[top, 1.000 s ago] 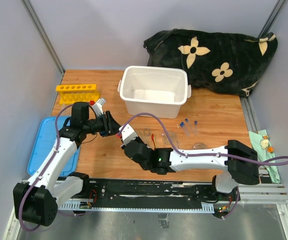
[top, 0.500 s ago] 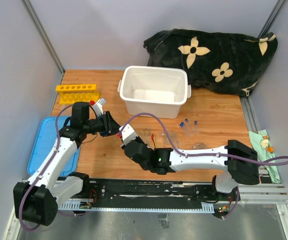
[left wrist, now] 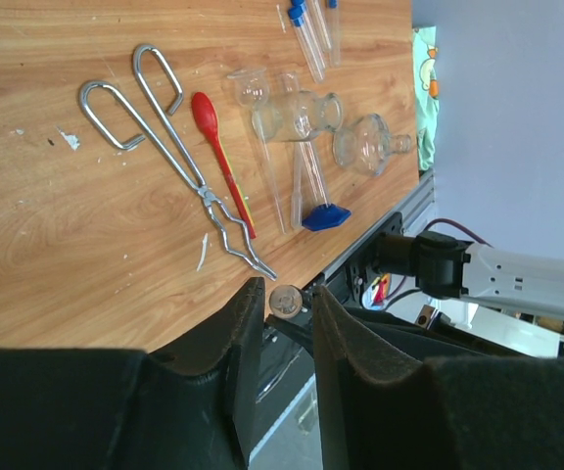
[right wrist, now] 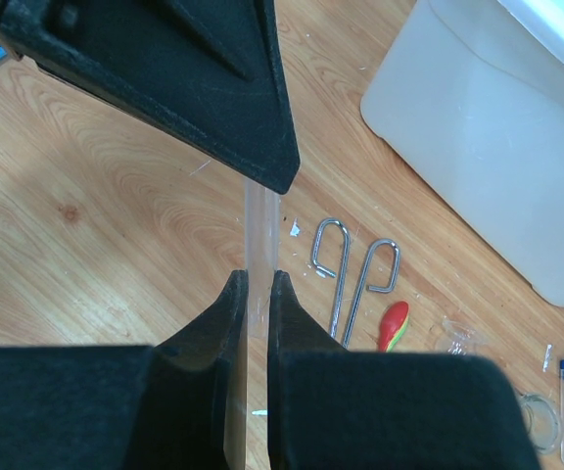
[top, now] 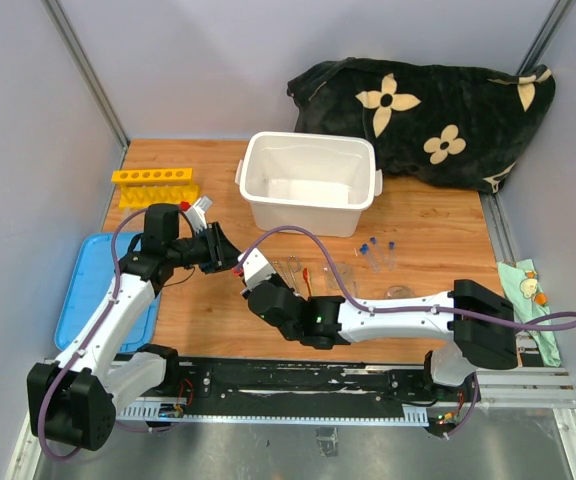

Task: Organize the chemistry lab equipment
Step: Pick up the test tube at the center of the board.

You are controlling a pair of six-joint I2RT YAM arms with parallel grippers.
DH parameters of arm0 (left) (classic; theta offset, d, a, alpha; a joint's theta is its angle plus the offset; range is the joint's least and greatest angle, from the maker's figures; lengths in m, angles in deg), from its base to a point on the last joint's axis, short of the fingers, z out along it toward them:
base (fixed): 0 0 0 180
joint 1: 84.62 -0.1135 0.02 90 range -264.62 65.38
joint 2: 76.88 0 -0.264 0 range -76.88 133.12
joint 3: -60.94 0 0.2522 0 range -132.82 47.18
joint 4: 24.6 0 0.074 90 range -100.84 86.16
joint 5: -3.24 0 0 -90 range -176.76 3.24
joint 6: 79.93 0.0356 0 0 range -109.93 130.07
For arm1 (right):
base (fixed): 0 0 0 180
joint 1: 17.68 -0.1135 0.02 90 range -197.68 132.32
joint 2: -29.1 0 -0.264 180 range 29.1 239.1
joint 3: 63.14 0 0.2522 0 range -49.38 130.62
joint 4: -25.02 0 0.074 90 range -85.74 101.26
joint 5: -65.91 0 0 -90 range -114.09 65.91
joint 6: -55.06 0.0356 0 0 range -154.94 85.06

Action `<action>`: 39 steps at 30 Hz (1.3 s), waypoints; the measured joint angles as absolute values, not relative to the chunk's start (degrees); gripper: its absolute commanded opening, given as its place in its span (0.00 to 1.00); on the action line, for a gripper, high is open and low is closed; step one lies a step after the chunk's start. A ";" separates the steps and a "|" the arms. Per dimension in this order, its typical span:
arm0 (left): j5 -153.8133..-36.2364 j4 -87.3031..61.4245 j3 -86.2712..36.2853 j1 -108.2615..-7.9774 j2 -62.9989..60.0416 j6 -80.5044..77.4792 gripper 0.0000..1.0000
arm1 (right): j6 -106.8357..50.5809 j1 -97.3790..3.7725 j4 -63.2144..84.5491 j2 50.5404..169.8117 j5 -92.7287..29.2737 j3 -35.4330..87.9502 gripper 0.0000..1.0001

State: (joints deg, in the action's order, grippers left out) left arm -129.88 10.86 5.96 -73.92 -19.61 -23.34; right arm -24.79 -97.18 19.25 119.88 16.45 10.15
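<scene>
My right gripper (right wrist: 259, 279) is shut on a clear glass tube (right wrist: 261, 230) and holds it above the wooden table. The tube's far end reaches between the fingertips of my left gripper (left wrist: 284, 294), where it shows end-on (left wrist: 285, 302); those jaws stand narrowly apart around it. Both grippers meet left of centre in the top view (top: 238, 266). Metal tweezers (left wrist: 174, 157), a thin red-orange tool (left wrist: 218, 147), a beaker (left wrist: 297, 113), a flask (left wrist: 365, 147), a blue-based glass piece (left wrist: 324, 216) and blue-capped tubes (left wrist: 306, 24) lie on the table. The yellow rack (top: 153, 180) stands at the far left.
A white plastic bin (top: 308, 183) stands at the back centre, its blue lid (top: 88, 285) lies at the left edge. A black flower-patterned blanket (top: 428, 115) lies at the back right. A small cloth (top: 528, 285) lies off the table's right edge.
</scene>
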 measured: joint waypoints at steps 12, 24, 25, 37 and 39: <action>-129.53 10.88 5.96 -73.92 -19.59 -23.34 0.12 | -24.79 -97.18 19.99 120.18 16.51 10.15 0.01; -128.46 10.94 5.94 -73.81 -19.35 -23.38 0.00 | -24.59 -97.18 20.02 120.29 16.49 10.15 0.31; -128.04 10.92 5.94 -73.75 -19.30 -23.36 0.00 | -24.61 -97.18 19.95 120.29 16.47 10.15 0.34; -119.65 12.30 2.93 -73.64 -14.34 -21.64 0.00 | -24.18 -99.30 14.44 114.52 16.10 10.04 0.39; -116.61 13.37 0.09 -73.59 -13.03 -20.43 0.00 | -23.54 -99.59 13.77 111.62 16.56 8.84 0.39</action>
State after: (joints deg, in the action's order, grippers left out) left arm -116.61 13.37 0.09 -73.59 -13.03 -20.43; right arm -23.54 -99.59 13.77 111.62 16.56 8.84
